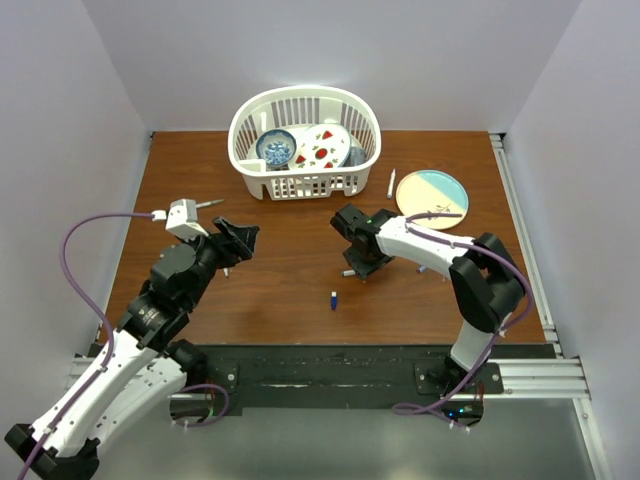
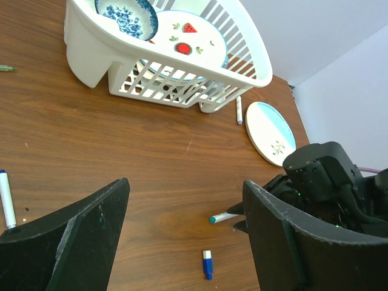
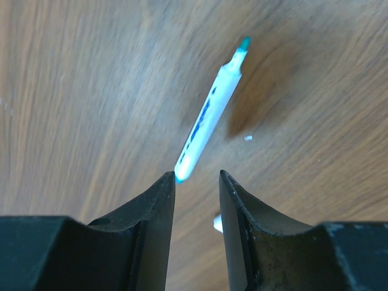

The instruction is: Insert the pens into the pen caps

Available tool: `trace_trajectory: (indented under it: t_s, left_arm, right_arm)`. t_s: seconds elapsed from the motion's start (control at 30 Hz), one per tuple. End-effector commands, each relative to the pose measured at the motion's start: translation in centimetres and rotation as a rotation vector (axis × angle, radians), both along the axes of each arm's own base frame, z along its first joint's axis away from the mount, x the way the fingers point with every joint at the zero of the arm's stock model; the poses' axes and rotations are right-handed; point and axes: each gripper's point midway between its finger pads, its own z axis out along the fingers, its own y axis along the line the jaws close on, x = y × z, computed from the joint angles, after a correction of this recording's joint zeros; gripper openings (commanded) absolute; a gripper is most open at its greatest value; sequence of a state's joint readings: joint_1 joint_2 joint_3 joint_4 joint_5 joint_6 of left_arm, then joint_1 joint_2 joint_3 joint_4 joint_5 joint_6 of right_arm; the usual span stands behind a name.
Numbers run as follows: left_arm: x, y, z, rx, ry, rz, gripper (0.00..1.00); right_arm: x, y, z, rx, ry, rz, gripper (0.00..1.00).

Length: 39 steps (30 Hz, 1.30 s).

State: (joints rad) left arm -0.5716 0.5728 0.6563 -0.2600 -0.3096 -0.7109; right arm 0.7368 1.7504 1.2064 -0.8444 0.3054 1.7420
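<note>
**Right gripper half open at the pen's end, left gripper wide open**

On my right wrist view the right gripper [image 3: 197,176] has its jaws parted by a narrow gap, with bare wood showing between them. They are not clenched on anything. The teal-tipped pen [image 3: 209,112] stretches away in front of the fingers. Its blunt end meets the tip of one finger [image 3: 163,188], and its coloured tip points away from the tool. A small white scrap shows low in the gap, and I cannot tell what it is.

The left gripper [image 2: 185,183] is spread wide and holds nothing, hanging over the table [image 2: 91,133]. Through its jaws I see the blue cap [image 2: 207,265] lying alone, near the right gripper on the side towards the arm bases. A blue-tipped pen [image 2: 6,200] lies just outside one of the left fingers. Far ahead of the left gripper, a third pen [image 2: 239,110] lies between the basket [image 2: 85,48] and the plate [image 2: 271,130].
</note>
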Motion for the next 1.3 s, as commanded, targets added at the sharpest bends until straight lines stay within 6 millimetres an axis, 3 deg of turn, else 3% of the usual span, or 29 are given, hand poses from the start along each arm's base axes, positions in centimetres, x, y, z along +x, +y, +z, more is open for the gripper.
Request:
trace_trajectory:
  t_s: [0.0, 0.23, 0.37, 0.57, 0.63, 0.77, 0.8, 0.87, 0.9, 0.93, 0.97, 1.03, 1.07, 1.23, 1.27]
  left_arm:
    - [0.2, 0.1, 0.6, 0.021, -0.025, -0.006, 0.8]
    - [0.3, 0.0, 0.4, 0.022, -0.021, -0.005, 0.8]
    - [0.4, -0.1, 0.2, 0.024, -0.015, -0.005, 0.8]
    - [0.5, -0.8, -0.1, 0.027, -0.001, -0.034, 0.8]
    - [0.7, -1.7, -0.8, 0.034, 0.031, -0.07, 0.8]
    - [0.8, -3.6, -2.1, 0.02, 0.101, -0.143, 0.79]
    - [1.1, -4.1, -2.7, 0.02, 0.121, -0.157, 0.79]
    - [1.1, -5.3, -3.8, 0.008, 0.16, -0.202, 0.79]
    - [1.3, -5.8, -4.1, -0.001, 0.162, -0.217, 0.79]
    - [1.2, -6.4, -4.5, -0.009, 0.175, -0.245, 0.78]
    - [1.4, -6.9, -5.5, -0.016, 0.207, -0.254, 0.78]
    - [1.6, -8.0, -5.9, -0.042, 0.21, -0.297, 0.77]
    - [1.8, -8.7, -6.7, -0.055, 0.236, -0.312, 0.77]
    - [2.5, -12.0, -6.0, -0.142, 0.183, -0.444, 0.75]
    - [2.8, -12.5, -6.6, -0.145, 0.198, -0.459, 0.74]
  right_arm:
    - [1.8, -0.8, -0.3, -0.01, -0.037, -0.138, 0.39]
    - [2.4, -1.2, -3.1, -0.017, -0.007, -0.145, 0.41]
    - [1.6, -1.3, -4.4, -0.032, 0.045, -0.116, 0.4]
    - [0.1, -2.5, -5.6, -0.113, 0.109, 0.011, 0.19]
    - [0.4, -3.1, -5.1, -0.153, 0.086, 0.058, 0.03]
    - [1.8, -3.2, -3.3, -0.19, -0.05, 0.342, 0.0]
    - [3.0, -2.2, -1.8, -0.144, -0.165, 0.415, 0.0]
    - [3.2, -1.2, -0.1, -0.125, -0.261, 0.601, 0.0]
    - [3.8, 0.2, 1.9, -0.063, -0.393, 0.657, 0.0]
    - [3.2, 1.5, 3.2, 0.016, -0.454, 0.737, 0.0]
    - [2.2, 1.4, 2.8, 0.021, -0.486, 0.813, 0.0]
    - [2.6, 3.0, 7.0, 0.103, -0.677, 0.85, 0.0]
    - [2.0, 3.6, 7.6, 0.134, -0.708, 0.908, 0.0]
    - [0.4, 5.8, 11.3, 0.242, -0.85, 1.046, 0.0]
    - [0.2, 5.9, 12.3, 0.26, -0.882, 1.052, 0.0]
